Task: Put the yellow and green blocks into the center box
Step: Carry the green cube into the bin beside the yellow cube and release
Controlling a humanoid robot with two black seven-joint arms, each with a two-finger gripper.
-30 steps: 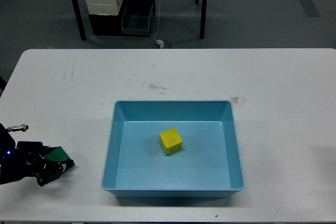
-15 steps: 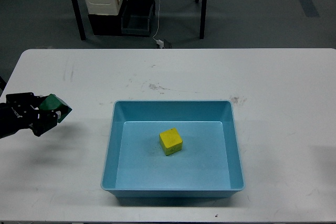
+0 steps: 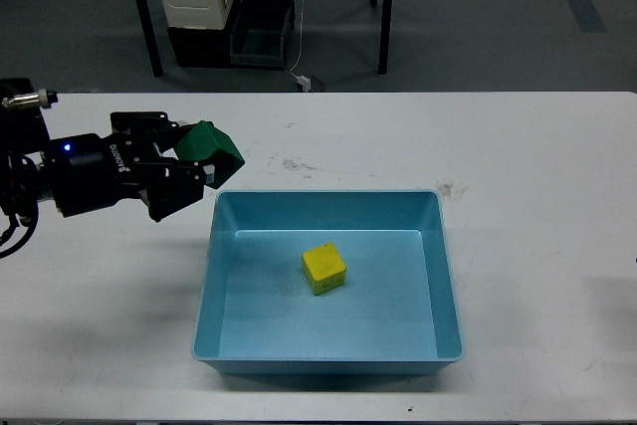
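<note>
Our left gripper [image 3: 189, 168], fingers pinching the green block [image 3: 210, 150], has risen and swung right, now just beside the blue box [image 3: 328, 370]'s left corner; the yellow block [image 3: 323, 269] stays inside.

White table [image 3: 557, 166]; bins [image 3: 227, 17] beyond.

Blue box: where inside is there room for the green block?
The blue box has bare floor all around the yellow block at its middle, widest at the right wall. The left hand holds the green block just outside the box's far left corner.
</note>
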